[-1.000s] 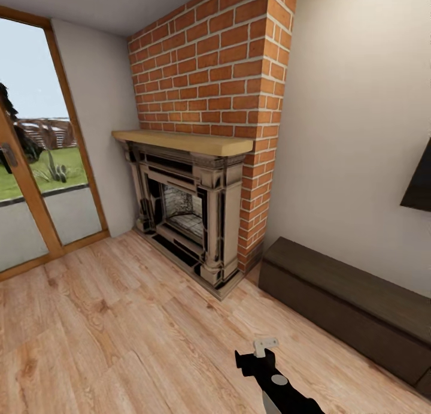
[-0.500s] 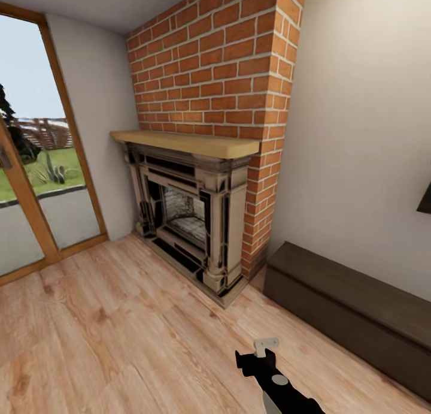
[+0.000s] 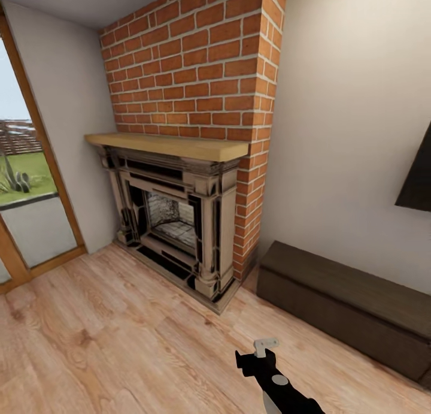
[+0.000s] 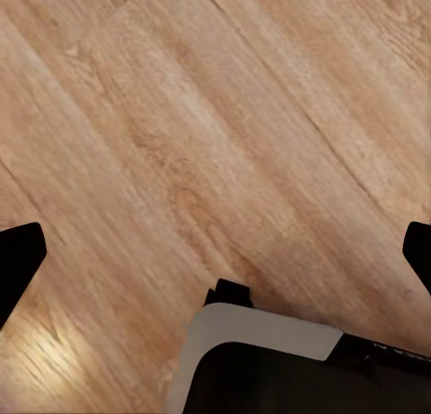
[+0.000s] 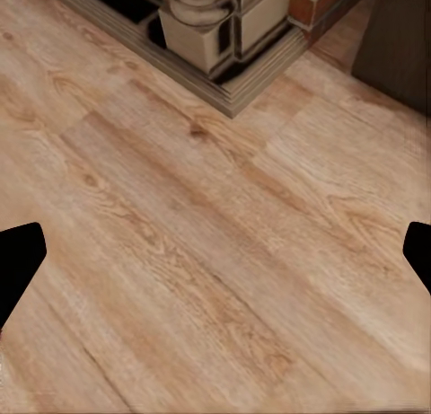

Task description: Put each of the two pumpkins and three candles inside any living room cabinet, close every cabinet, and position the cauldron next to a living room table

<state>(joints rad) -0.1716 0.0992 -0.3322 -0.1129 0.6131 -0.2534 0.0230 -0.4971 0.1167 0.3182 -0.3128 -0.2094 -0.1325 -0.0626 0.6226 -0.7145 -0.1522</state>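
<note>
The right gripper (image 5: pixel 215 252) is standing wide open, its dark fingertips (image 5: pixel 20 257) showing at opposite edges of the right wrist view with nothing but wooden floor (image 5: pixel 206 243) between them. The left gripper (image 4: pixel 215 252) is likewise spread wide and carrying nothing, hanging over bare floorboards above a grey-and-black part of the robot's own body (image 4: pixel 269 360). In the head view the right arm (image 3: pixel 272 381) is reaching forward low over the floor.

Beyond it, the cabinet (image 3: pixel 347 306), long, low and dark brown, is standing against the wall, just beside the beige stone fireplace (image 3: pixel 173 222) under its brick chimney (image 3: pixel 197 66); its fronts appear shut. A glass door (image 3: pixel 24 180) is standing closed at the far side.

The robot is judged to be travelling, with both grippers free, searching the room for pumpkins, candles and cauldron. The next move probably calls for turning the base or head until one comes into sight.

The head view is giving the room's layout; the right wrist view is adding the fireplace's plinth corner (image 5: pixel 224 82) and the cabinet's end (image 5: pixel 395 37) from close by.
</note>
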